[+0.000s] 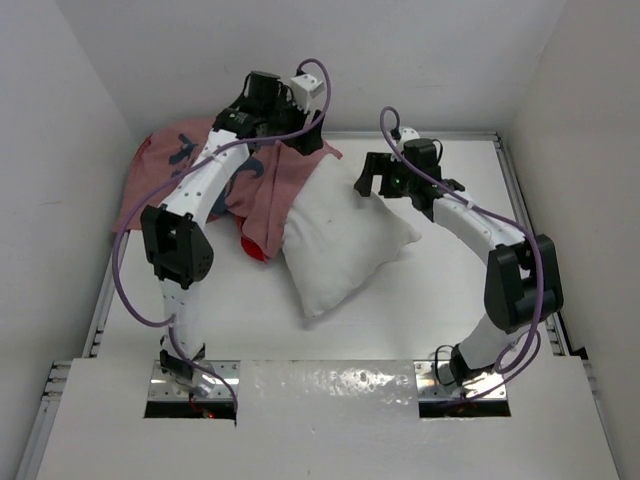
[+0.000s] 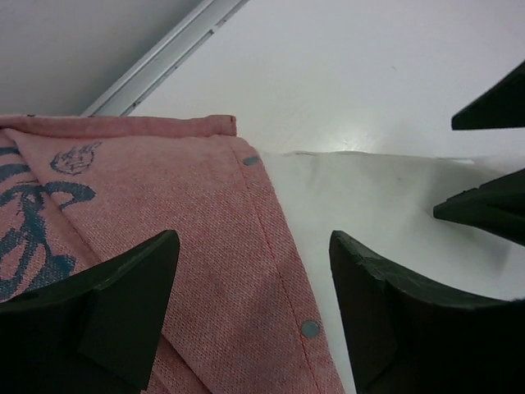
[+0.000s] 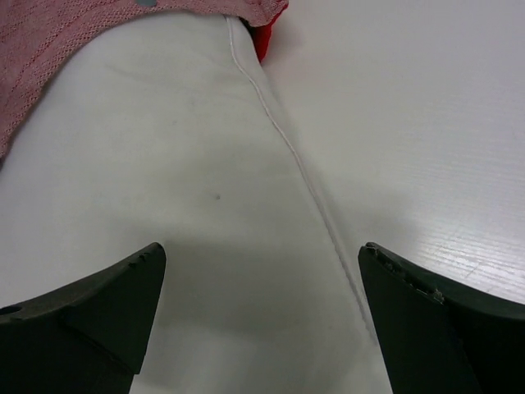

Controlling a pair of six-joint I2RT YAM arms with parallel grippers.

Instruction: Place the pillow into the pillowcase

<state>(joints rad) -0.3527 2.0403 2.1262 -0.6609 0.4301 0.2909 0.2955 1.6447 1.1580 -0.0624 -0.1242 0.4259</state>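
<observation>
Across the middle of the white table (image 1: 400, 310) lies the large plump white rectangular stuffed pillow (image 1: 340, 245), set at a slant, one corner toward the near edge. We note that its far-left end is overlapped by the red printed fabric pillowcase (image 1: 275, 200). The case is spread over the far-left part of the table, mostly with its pale pink inside showing, and dark teal print is visible on it. A small patch of bright red fabric (image 1: 255, 245) shows just left of the pillow, under the pink edge.

Left gripper (image 2: 253, 246): at the far side, over the pillowcase hem where it meets the pillow. Jaws stand apart, one finger over pink cloth and the other over white pillow. Small grey snaps (image 2: 310, 328) run along the hem between them. We cannot tell whether the fingers touch the fabric.

Right gripper (image 3: 261, 250): over the pillow's far-right edge. Jaws are spread wide and empty, straddling the pillow's stitched seam (image 3: 287, 148). Nothing is held by either gripper. The pillow sits outside the case.
</observation>
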